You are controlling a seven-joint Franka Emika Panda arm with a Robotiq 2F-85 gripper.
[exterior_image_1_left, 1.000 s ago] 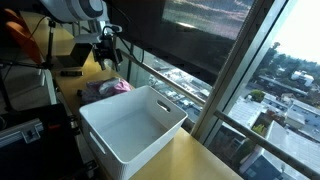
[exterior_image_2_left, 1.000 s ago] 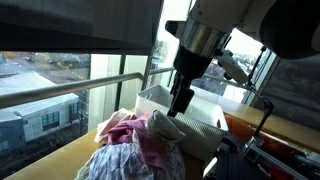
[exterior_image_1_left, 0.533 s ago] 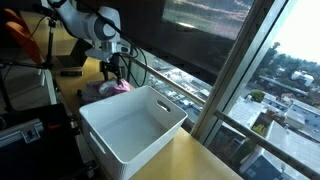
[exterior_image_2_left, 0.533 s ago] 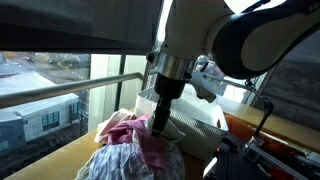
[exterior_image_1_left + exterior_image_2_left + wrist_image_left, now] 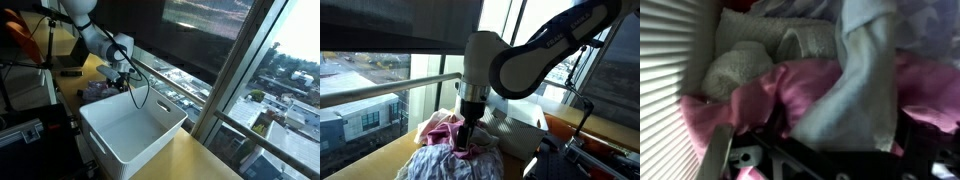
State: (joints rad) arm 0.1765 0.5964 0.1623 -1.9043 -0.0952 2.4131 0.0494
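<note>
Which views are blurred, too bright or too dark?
Wrist view: soft and out of focus, the pink cloth and the pale cloth lack sharp edges. In an exterior view, the sky through the window is washed out while the room is dim; the white bin is clear. In an exterior view, the arm is backlit, and the claw is dark against the clothes pile.

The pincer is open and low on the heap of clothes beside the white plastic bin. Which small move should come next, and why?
Probably close the pincer on the crumpled pink fabric garment. Its jaws stand open, its tip sits down in the heap of mixed clothes, and the wrist view shows pink cloth right in front of it, so nothing seems to be held yet.
</note>
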